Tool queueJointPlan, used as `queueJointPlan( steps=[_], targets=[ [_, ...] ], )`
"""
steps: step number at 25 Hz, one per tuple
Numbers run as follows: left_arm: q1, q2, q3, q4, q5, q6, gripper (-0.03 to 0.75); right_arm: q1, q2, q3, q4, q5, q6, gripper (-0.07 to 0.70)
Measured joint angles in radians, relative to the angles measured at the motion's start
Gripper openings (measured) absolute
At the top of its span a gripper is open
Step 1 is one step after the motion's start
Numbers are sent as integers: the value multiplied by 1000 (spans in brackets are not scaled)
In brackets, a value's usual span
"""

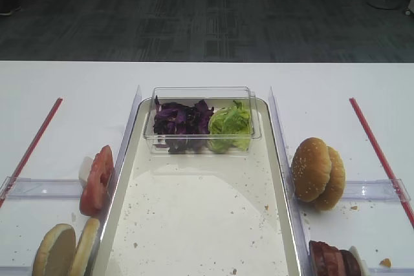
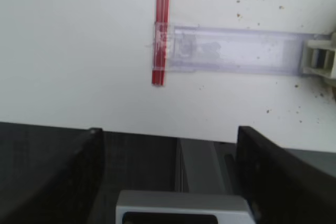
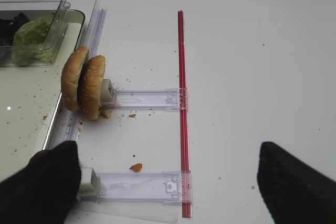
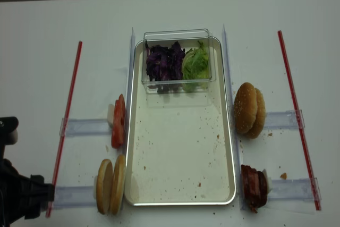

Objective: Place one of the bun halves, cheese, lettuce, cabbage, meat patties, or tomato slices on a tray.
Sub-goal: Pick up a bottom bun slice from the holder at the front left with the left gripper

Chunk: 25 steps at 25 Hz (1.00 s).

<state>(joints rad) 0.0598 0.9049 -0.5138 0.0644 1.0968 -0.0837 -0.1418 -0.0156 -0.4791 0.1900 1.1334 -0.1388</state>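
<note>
between my right gripper's (image 3: 168, 182) two dark fingers (image 3: 42, 182) i see white table (image 3: 252, 77) with a clear rail and the near end of a red strip, so these jaws stand wide apart and hold nothing. the red strip runs on ahead of them, with two clear plastic rails (image 3: 149, 99) going off to its left. at the far end of the upper rail two sesame buns (image 3: 84, 85) stand on edge, just beside the tray (image 3: 21, 108). an orange crumb (image 3: 136, 168) lies to the right of the left finger. the meat patties (image 4: 255, 187) stand on edge at the lower right rail in the overhead view, and from the right wrist camera that finger mostly hides them.

my left gripper (image 2: 168, 182) also has its jaws apart and empty, with the table edge between the fingers (image 2: 47, 177). ahead of these jaws lies another red strip (image 2: 161, 30) and a clear rail (image 2: 231, 51) going right from it. in the overhead view this gripper (image 4: 21, 195) sits at the near left corner, and the bun halves (image 4: 110, 184) stand on edge to its right, near it but apart. the tomato slices (image 4: 118, 122) stand on edge farther ahead, at the next rail, just beside the tray's (image 4: 180, 158) left rim.

at the far end of the tray, well apart from both jaws, a clear box (image 4: 178, 59) holds the cabbage (image 4: 163, 63) on the left and the lettuce (image 4: 195, 63) on the right, touching each other. crumbs speckle the tray floor. i cannot find any cheese.
</note>
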Motion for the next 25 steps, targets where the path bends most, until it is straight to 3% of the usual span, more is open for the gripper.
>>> queueJointPlan(
  steps=[4,10,15,20,25],
  targets=[
    [0,57,-56,-19,-33,0,482,0,0,0,0,0,0,692],
    [0,136,-121,-72,-26,0,482,0,0,0,0,0,2,692],
    [-50,138,-144,-109,-7,-3,482,0,0,0,0,0,2,692],
    [-201,138,-178,-127,7,-108,482,0,0,0,0,0,2,692],
    [-451,140,-228,-70,-3,-333,482,0,0,0,0,0,2,692]
  ],
)
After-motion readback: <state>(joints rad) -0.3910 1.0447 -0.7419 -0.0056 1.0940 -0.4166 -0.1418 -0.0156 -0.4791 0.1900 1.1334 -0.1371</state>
